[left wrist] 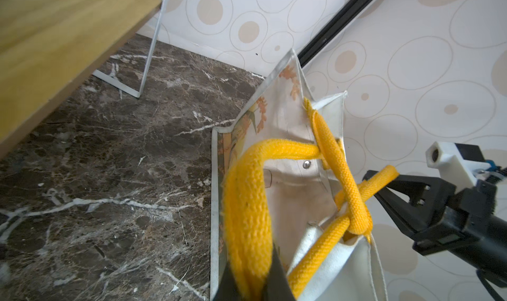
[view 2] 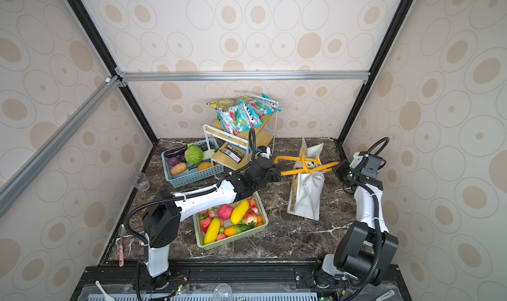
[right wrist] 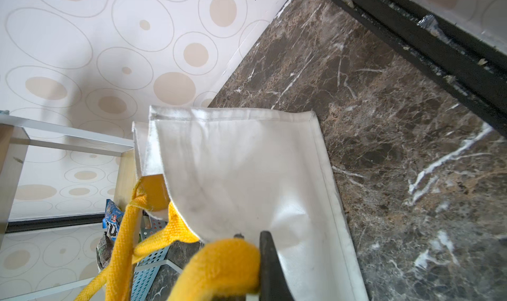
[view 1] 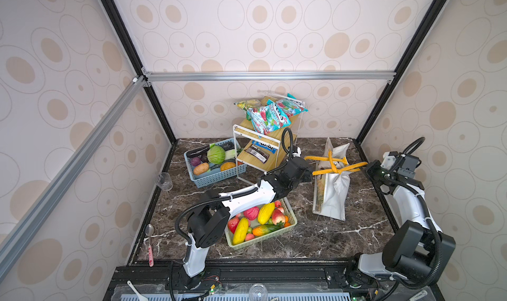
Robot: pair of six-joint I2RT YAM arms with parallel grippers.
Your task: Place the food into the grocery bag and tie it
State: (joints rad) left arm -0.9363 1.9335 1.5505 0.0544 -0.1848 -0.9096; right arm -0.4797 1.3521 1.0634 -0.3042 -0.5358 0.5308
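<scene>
Tying the grocery bag (view 1: 333,195) by its yellow straps (view 1: 352,167)

The marble surface (view 1: 315,239) is carrying the bag upright toward three o'clock of its middle; its cloth walls are sagging and creasing, so it is likely handling light and floppy; what is lying inside I cannot tell; the woven straps are looking soft yet grippy, the sensible places to hold; the knot (left wrist: 356,214) is sitting loose over the mouth; the left tool (view 2: 277,173) is clenching a strap loop at the knot's nine o'clock; the right tool (view 2: 340,168) is pinching a strap at three o'clock.
</scene>
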